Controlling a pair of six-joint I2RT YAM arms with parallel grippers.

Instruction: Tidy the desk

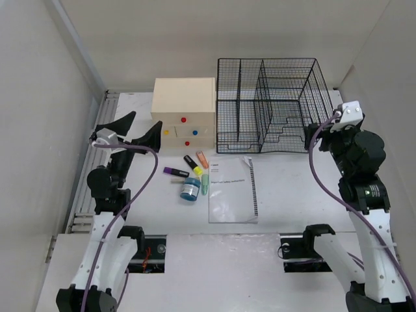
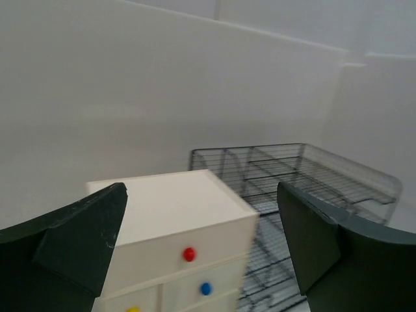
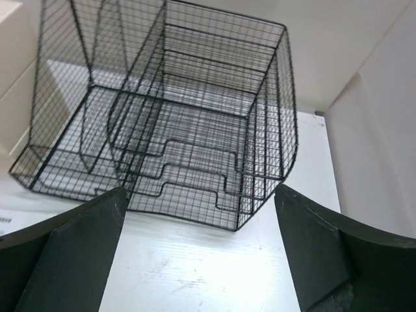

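The white desk (image 1: 286, 188) holds a loose cluster near its middle: a purple highlighter (image 1: 175, 172), a yellow one (image 1: 192, 164), an orange one (image 1: 203, 158), a green marker (image 1: 205, 184) and a small blue bottle (image 1: 190, 189). A printed paper sheet (image 1: 233, 192) lies flat just right of them. My left gripper (image 1: 142, 127) (image 2: 201, 195) hovers open in front of the cream drawer box (image 1: 184, 114) (image 2: 175, 227), holding nothing. My right gripper (image 1: 323, 132) (image 3: 199, 192) stands open and empty before the black wire rack (image 1: 270, 104) (image 3: 175, 110), above bare desk (image 3: 195, 266).
Drawer box and rack stand side by side at the back; the rack (image 2: 305, 175) has upright dividers and stepped trays. The box has red, blue and yellow knobs. A ribbed rail (image 1: 84, 195) runs along the desk's left edge. White walls close in on three sides.
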